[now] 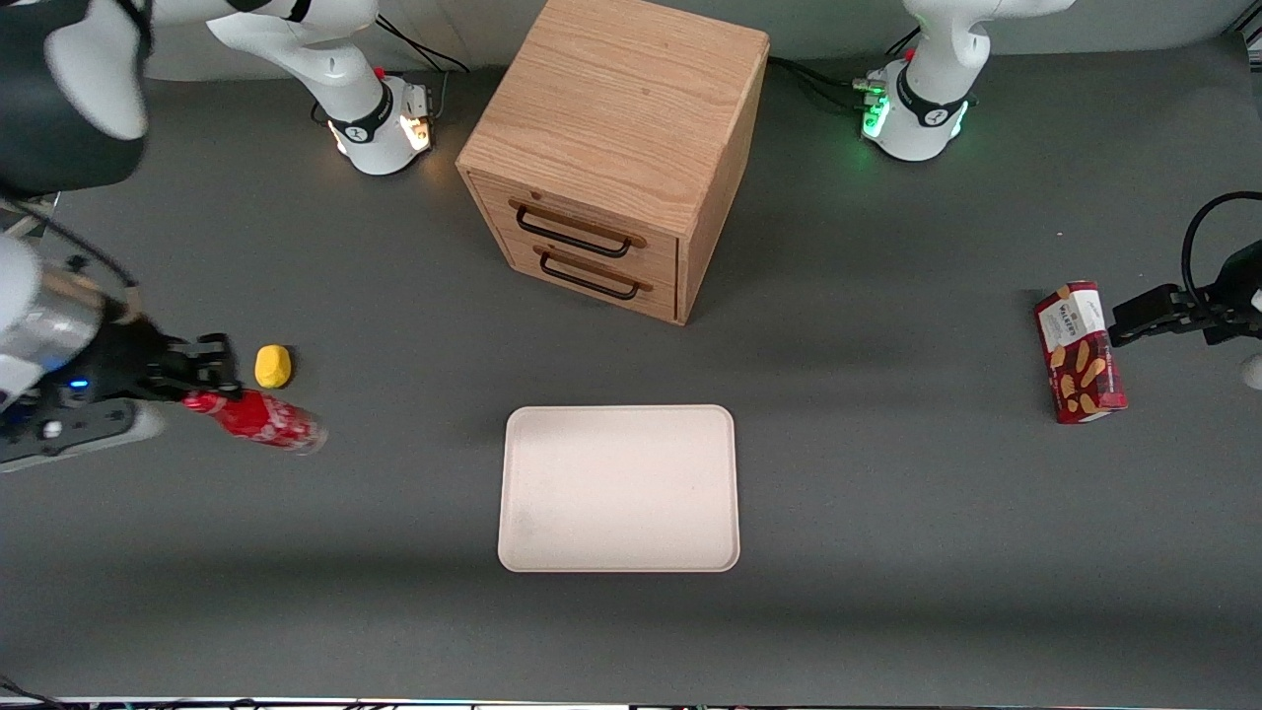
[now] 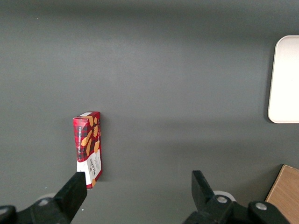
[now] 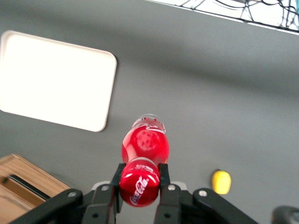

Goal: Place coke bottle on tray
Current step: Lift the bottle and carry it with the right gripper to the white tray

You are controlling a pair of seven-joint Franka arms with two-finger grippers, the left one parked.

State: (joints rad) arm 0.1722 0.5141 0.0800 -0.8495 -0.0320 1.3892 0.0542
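Observation:
The coke bottle (image 1: 261, 418) (image 3: 145, 145), slim and red with white script, hangs tilted above the table toward the working arm's end. My right gripper (image 1: 202, 394) (image 3: 140, 179) is shut on the bottle at its red cap, a finger pressed against each side. The bottle's clear base points away from the gripper toward the tray. The tray (image 1: 619, 488) (image 3: 56, 79), pale cream-pink with rounded corners, lies flat at mid-table with nothing on it, well apart from the bottle.
A small yellow object (image 1: 273, 366) (image 3: 221, 181) lies on the table beside the gripper. A wooden two-drawer cabinet (image 1: 616, 148) stands farther from the front camera than the tray. A red snack box (image 1: 1080, 352) (image 2: 88, 147) lies toward the parked arm's end.

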